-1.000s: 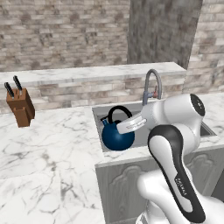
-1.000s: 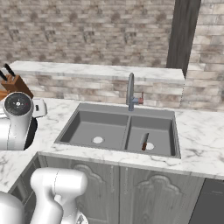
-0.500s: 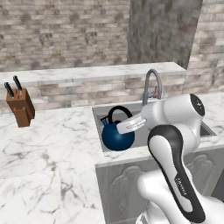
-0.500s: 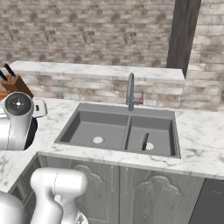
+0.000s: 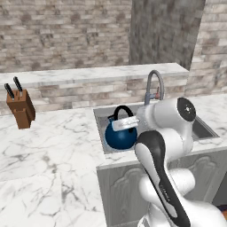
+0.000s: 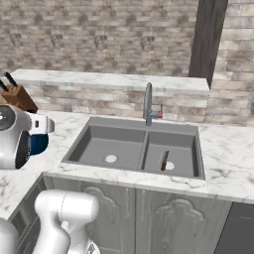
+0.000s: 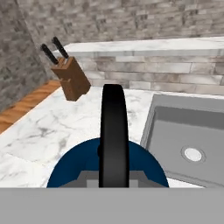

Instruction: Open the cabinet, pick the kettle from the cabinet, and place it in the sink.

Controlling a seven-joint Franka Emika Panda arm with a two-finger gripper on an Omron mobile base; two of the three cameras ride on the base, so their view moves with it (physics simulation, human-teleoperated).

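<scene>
dark-blue round kettle (image 5: 119,137) hangs by its black arched handle — clenched in the tool (image 5: 125,124) — beside the grey sink (image 6: 136,149).

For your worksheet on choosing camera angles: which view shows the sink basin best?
The right base view: the whole double-basin sink lies unobstructed, both drains and faucet visible. The left base view has the arm and kettle covering most of it; the hand view catches one basin and drain.
</scene>
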